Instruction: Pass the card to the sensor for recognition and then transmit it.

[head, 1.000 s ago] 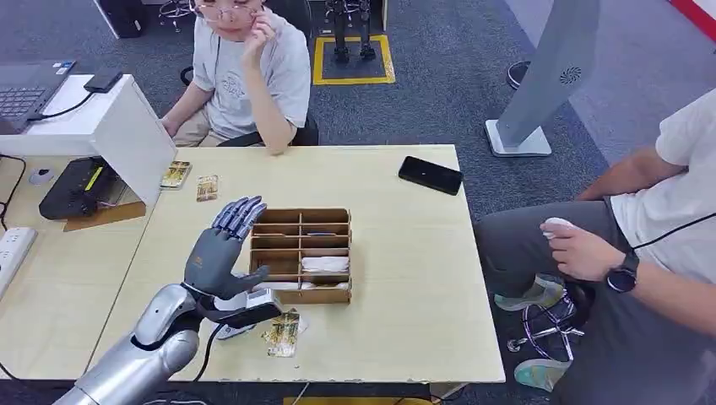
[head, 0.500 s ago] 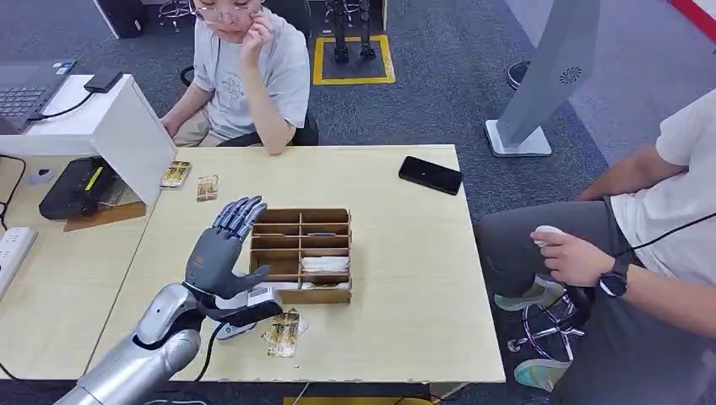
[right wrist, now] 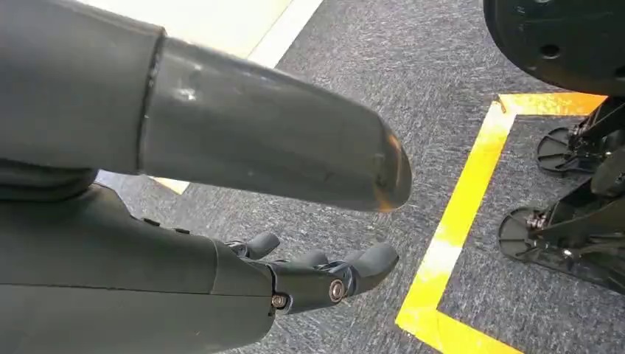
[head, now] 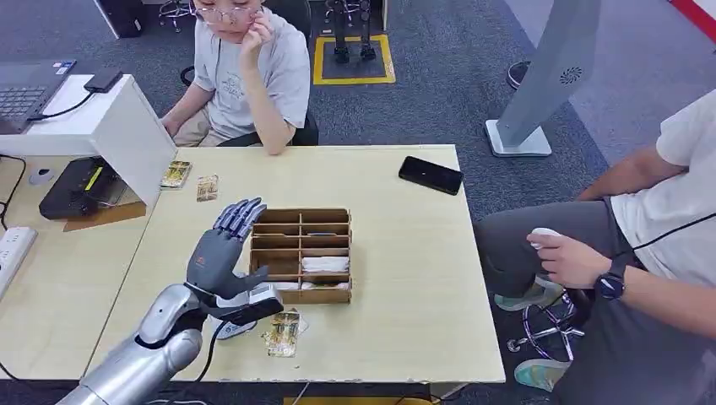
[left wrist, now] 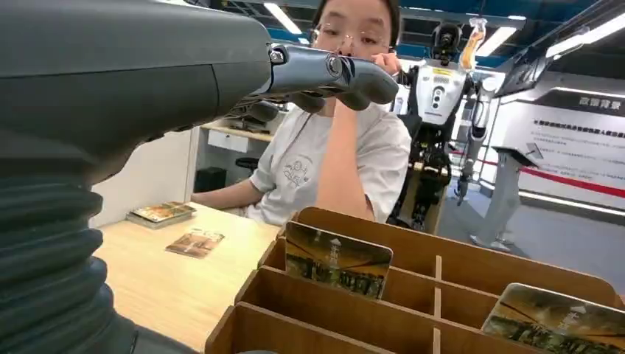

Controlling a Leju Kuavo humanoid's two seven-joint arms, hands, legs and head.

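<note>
My left hand (head: 221, 251) hovers over the table just left of the wooden divided box (head: 339, 217), fingers stretched out and apart, holding nothing. Under its wrist lies a small white and dark sensor device (head: 246, 307) with a cable. A gold-patterned card (head: 283, 331) lies flat near the table's front edge beside that device. In the left wrist view the fingers (left wrist: 332, 70) reach out above the box (left wrist: 413, 291), where one card (left wrist: 337, 259) stands in a slot and another (left wrist: 560, 317) stands closer. My right hand (right wrist: 309, 280) hangs over grey carpet, empty, thumb away from the fingers.
Two loose cards (head: 176, 174) (head: 207, 187) lie at the table's far left by a white stand (head: 127, 126). A black phone (head: 431, 175) rests at the far right corner. One person (head: 249, 67) sits opposite; another (head: 642, 253) sits at the right side.
My left hand holds nearly the same pose beside the box. The seated person at the right has moved a hand slightly left, away from the body.
</note>
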